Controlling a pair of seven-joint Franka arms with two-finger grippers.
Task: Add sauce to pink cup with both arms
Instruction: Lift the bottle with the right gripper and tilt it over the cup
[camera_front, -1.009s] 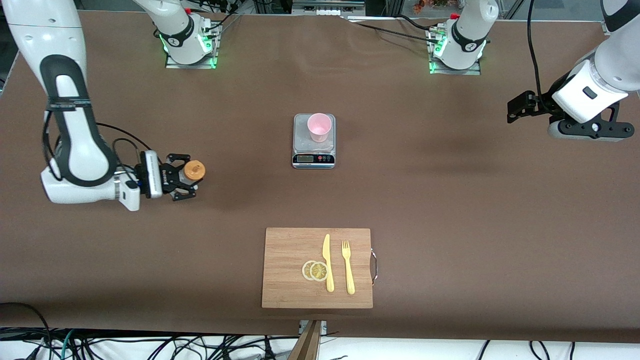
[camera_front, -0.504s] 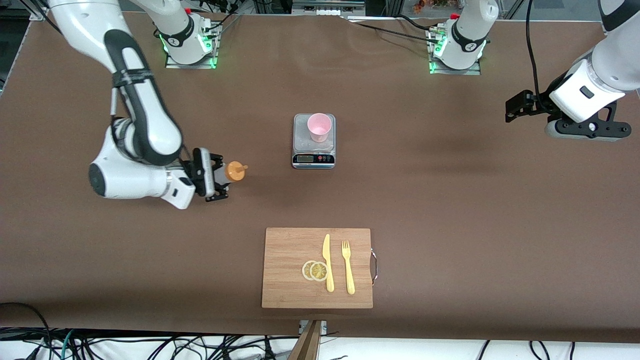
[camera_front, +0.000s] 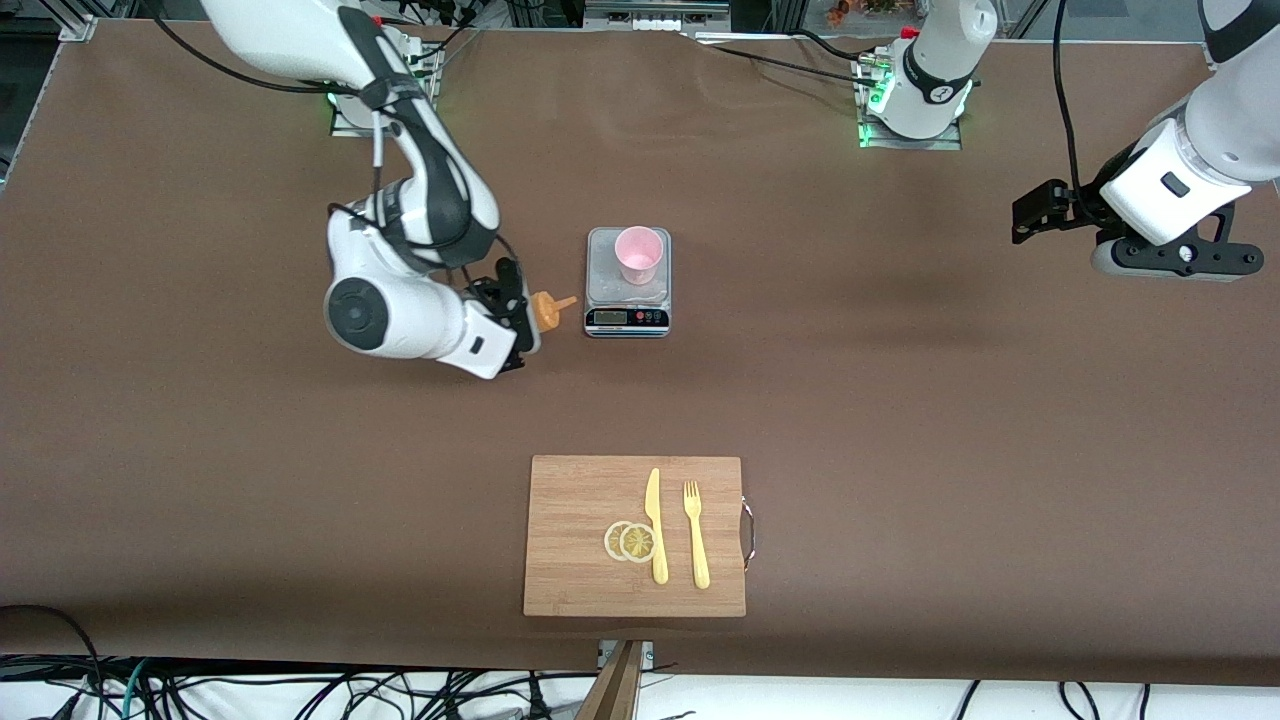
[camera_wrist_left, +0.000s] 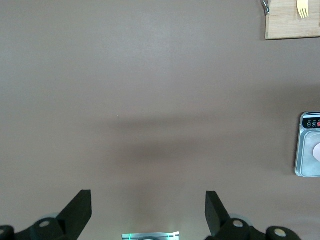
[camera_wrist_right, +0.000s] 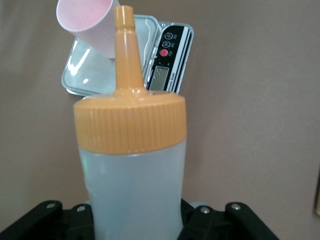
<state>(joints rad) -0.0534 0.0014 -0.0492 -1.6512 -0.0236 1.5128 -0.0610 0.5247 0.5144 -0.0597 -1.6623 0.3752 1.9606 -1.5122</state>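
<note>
The sauce bottle (camera_front: 545, 308), whitish with an orange nozzle cap, is held in my right gripper (camera_front: 515, 315), which is shut on its body. It is tilted on its side above the table, nozzle pointing at the grey scale (camera_front: 627, 318). The pink cup (camera_front: 638, 254) stands upright on the scale. In the right wrist view the bottle (camera_wrist_right: 132, 170) fills the middle, with the cup (camera_wrist_right: 87, 20) and the scale (camera_wrist_right: 170, 55) just past its nozzle. My left gripper (camera_front: 1030, 215) is open and empty, and waits above the table at the left arm's end; it also shows in the left wrist view (camera_wrist_left: 147, 210).
A wooden cutting board (camera_front: 580, 540) lies nearer to the front camera than the scale, with a yellow knife (camera_front: 655, 525), a yellow fork (camera_front: 695, 535) and two lemon slices (camera_front: 630, 541) on it. The left wrist view shows the scale's edge (camera_wrist_left: 309, 145) and the board's corner (camera_wrist_left: 292, 20).
My right arm has carried the bottle from the right arm's end of the table to beside the scale, tipping its nozzle toward the cup. The left arm has barely moved.
</note>
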